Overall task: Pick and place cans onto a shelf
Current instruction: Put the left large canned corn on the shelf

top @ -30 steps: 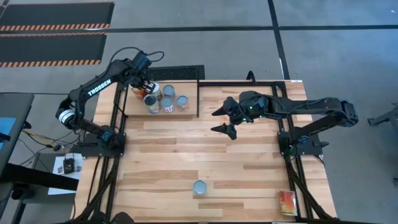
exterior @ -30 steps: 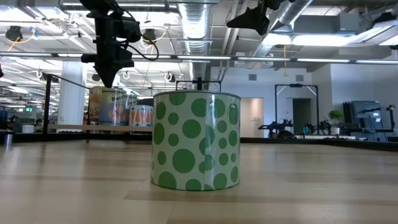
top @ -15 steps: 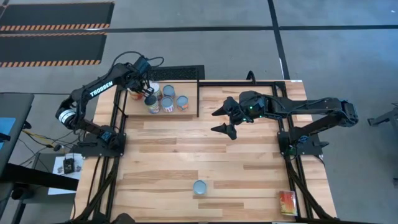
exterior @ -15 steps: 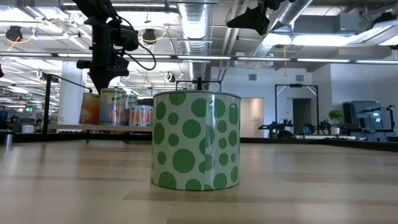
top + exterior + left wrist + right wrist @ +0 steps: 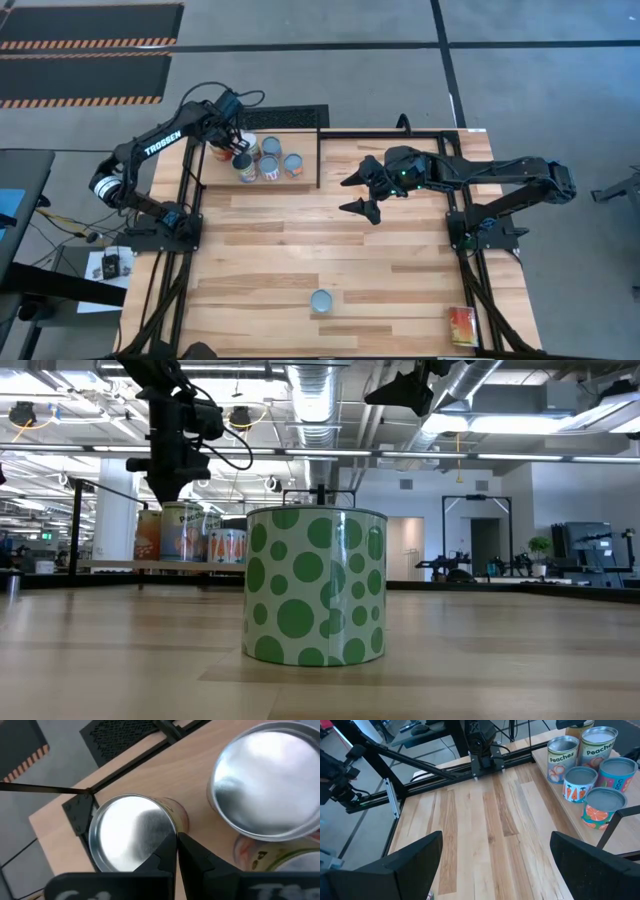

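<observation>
Left gripper [image 5: 236, 150] hovers over the shelf [image 5: 305, 135], jaws together, empty, a silver-topped can [image 5: 131, 837] directly below them: placing looks done. Right gripper [image 5: 362, 192] waits mid-table, jaws wide apart. Next likely target: green-dotted can [image 5: 322, 301], well away from both; needs a long reach.

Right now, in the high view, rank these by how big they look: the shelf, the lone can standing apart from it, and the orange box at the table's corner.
1. shelf, clearly largest
2. orange box, longer than the can is wide
3. lone can, smallest, and clearly so
</observation>
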You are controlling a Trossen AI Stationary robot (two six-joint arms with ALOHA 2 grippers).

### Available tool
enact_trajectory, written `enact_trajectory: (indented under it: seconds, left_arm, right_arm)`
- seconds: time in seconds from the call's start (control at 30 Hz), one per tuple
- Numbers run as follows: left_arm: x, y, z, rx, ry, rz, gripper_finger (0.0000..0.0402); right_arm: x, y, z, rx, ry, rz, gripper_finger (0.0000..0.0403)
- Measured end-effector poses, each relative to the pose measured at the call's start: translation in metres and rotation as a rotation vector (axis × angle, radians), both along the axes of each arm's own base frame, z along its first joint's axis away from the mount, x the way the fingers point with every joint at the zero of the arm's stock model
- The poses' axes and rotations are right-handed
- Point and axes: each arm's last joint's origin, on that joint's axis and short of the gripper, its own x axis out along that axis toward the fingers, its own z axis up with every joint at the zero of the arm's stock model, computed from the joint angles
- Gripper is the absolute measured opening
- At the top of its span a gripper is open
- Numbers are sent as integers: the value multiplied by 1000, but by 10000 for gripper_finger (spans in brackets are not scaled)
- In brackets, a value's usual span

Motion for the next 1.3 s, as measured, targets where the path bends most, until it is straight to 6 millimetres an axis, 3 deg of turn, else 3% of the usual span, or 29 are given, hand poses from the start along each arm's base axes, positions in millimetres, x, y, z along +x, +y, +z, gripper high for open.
enact_trajectory:
  seconds: [1.3]
  left_arm:
    - [-1, -3, 0, -43, -21, -5, 0]
  right_arm:
    - [0, 0, 0, 0, 0, 0, 388]
